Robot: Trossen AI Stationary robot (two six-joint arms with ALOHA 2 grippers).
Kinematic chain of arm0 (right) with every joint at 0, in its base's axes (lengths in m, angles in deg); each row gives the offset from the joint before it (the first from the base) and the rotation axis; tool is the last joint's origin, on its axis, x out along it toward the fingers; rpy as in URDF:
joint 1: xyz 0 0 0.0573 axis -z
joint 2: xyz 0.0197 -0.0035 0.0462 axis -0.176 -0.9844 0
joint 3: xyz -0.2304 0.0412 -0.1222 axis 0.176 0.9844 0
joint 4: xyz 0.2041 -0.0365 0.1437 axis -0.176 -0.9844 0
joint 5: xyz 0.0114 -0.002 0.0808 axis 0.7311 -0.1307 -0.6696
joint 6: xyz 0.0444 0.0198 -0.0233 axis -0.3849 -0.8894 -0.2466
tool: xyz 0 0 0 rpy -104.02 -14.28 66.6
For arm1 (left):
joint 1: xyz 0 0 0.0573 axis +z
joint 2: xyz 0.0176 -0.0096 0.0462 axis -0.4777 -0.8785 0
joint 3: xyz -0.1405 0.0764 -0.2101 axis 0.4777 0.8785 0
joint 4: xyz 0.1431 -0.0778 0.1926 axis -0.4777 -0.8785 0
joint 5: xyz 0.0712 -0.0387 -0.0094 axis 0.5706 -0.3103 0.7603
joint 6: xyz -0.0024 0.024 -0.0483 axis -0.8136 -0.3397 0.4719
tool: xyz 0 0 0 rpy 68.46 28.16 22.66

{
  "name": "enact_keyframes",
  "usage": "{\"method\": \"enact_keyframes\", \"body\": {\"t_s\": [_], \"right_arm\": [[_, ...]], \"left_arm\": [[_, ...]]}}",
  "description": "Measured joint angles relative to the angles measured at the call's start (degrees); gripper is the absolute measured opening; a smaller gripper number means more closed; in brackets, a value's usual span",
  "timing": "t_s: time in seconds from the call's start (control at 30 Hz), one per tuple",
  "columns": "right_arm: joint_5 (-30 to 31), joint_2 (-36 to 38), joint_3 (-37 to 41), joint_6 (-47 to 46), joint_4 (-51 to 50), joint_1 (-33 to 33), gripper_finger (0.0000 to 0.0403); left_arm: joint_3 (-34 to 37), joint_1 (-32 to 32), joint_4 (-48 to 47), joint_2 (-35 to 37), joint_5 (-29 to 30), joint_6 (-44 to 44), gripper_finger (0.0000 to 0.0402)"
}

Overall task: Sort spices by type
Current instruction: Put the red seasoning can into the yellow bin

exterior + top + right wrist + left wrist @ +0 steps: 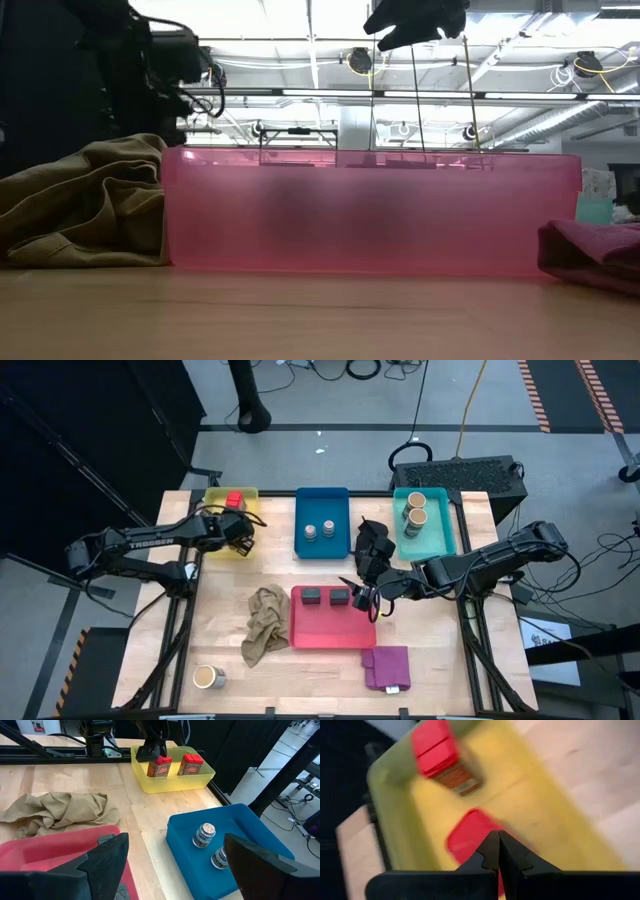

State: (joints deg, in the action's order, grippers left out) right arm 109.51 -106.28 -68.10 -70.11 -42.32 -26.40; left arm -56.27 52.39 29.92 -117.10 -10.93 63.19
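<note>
Two red cubes (159,766) (190,764) stand in the yellow tray (215,495) at the far left. My left gripper (498,842) is shut and hangs over the nearer cube (467,835); it hides that cube in the high view. Two silver tins (318,532) stand in the blue tray (322,500). In the teal tray (440,535) stand two tan jars (415,508), and in the red tray (333,630) two dark grey tins (326,596). One tan jar (208,677) stands alone near the front left. My right gripper (175,865) is open above the red tray's far right corner. My left gripper points down at a slant, its shut fingertips (148,754) at the top of the nearer red cube (161,760). I cannot tell whether they touch it. The cube stands upright on the yellow tray's floor.
A crumpled beige cloth (265,622) lies left of the red tray, and a purple cloth (388,667) lies at its near right corner. Bare wood shows at the near edge and left middle.
</note>
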Motion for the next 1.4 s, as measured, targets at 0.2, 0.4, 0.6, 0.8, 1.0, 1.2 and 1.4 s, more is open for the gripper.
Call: {"method": "enact_keyframes", "body": {"t_s": [0.2, 0.4, 0.6, 0.8, 1.0, 1.2, 1.4], "right_arm": [[0.0, 0.0, 0.0, 0.0, 0.0, 1.0, 0.0308], [-0.2, 0.0, 0.0, -0.3, 0.0, 1.3, 0.0308], [-0.2, 0.0, 0.0, -0.3, 0.0, 1.3, 0.0308], [-0.2, 0.0, 0.0, -0.3, -0.5, 1.3, 0.0308], [-0.2, 0.0, 0.0, -0.3, -1.0, 1.3, 0.0308], [-0.2, 0.0, 0.0, -0.4, -1.0, 1.3, 0.0308], [-0.2, 0.0, 0.0, -0.4, -0.9, 1.3, 0.0308]], "left_arm": [[-1.5, -1.8, 3.3, 0.0, -7.3, 1.0, 0.0004], [-1.2, -1.8, 2.9, -1.8, -7.4, 2.3, 0.0004], [-1.2, -1.9, 2.7, -6.2, -5.9, 4.5, 0.0004], [-1.2, -1.9, 2.0, -8.8, -5.8, 4.7, 0.0004], [-1.2, -1.8, -4.0, -8.9, -2.9, 8.6, 0.0004], [-1.2, -1.9, -9.5, -8.9, -1.3, 10.5, 0.0004], [-2.6, -2.3, -9.4, -8.9, -1.0, 10.2, 0.0004]]}}
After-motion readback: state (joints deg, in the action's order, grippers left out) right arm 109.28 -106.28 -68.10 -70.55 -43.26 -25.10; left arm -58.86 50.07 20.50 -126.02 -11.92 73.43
